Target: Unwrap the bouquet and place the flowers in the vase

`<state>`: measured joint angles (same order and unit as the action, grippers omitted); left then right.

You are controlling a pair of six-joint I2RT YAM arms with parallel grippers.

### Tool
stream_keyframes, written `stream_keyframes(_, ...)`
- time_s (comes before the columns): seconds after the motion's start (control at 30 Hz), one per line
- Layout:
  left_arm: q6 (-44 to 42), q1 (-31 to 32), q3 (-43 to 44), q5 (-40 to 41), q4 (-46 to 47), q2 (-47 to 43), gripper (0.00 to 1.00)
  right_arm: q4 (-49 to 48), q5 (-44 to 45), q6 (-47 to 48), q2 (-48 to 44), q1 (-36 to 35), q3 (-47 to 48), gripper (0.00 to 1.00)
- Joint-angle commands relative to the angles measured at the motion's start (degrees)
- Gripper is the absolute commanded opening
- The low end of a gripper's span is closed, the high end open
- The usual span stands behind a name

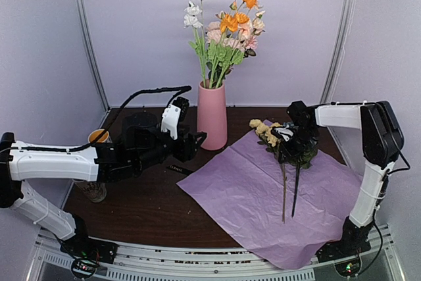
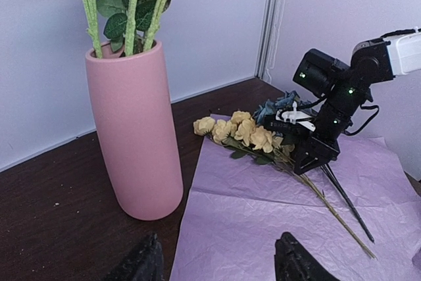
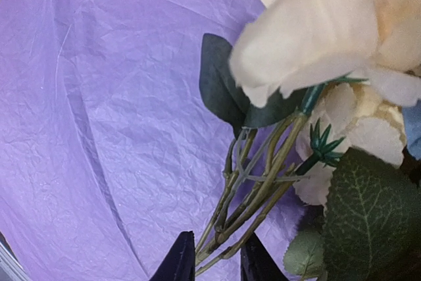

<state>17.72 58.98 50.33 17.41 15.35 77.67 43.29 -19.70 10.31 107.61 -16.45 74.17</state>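
Dark brown wooden table (image 1: 145,208) here; a pink vase (image 1: 212,116) stands upright near the back edge; right beside it a big sheet of crinkled purple tissue paper (image 1: 250,195) lies spread flat over the right half, its near corner hanging past the front edge; small dark strip (image 1: 179,169) left of the paper; a mug (image 1: 99,136) at far left, partly hidden.

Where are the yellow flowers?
In the top view, the yellow flowers lie on the purple paper, right of the pink vase, stems between the right hand's fingers.

A dark brown table (image 1: 145,208) carries a cup with an orange inside (image 1: 99,135) near its left edge
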Motion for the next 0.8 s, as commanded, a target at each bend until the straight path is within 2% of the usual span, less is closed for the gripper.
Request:
stream_keyframes(0.0,0.17,0.33,1.00,0.58,1.08,-2.07,0.59,5.12,-2.06,-0.37,1.80,-0.43,2.81,0.21)
stream_keyframes(0.13,0.38,0.34,-0.03,1.33,1.18,-3.16,0.59,5.37,-2.65,-0.79,2.01,-0.60,2.94,0.17)
stream_keyframes(0.27,0.65,0.34,0.27,1.27,0.17,-3.68,0.60,8.80,-1.86,-0.46,3.33,-1.54,4.17,0.31)
stream_keyframes(0.53,1.03,0.30,1.62,1.36,-0.26,-4.34,0.60,9.61,2.62,-4.16,4.65,-4.13,5.56,0.36)
stream_keyframes(0.7,1.52,0.33,2.51,1.04,-1.40,-5.16,0.60,10.44,1.42,-6.17,7.92,-6.05,6.90,0.34)
stream_keyframes(0.77,1.62,0.33,2.29,1.33,-1.90,-5.76,0.60,9.74,1.36,-6.72,8.78,-6.92,6.09,0.29)
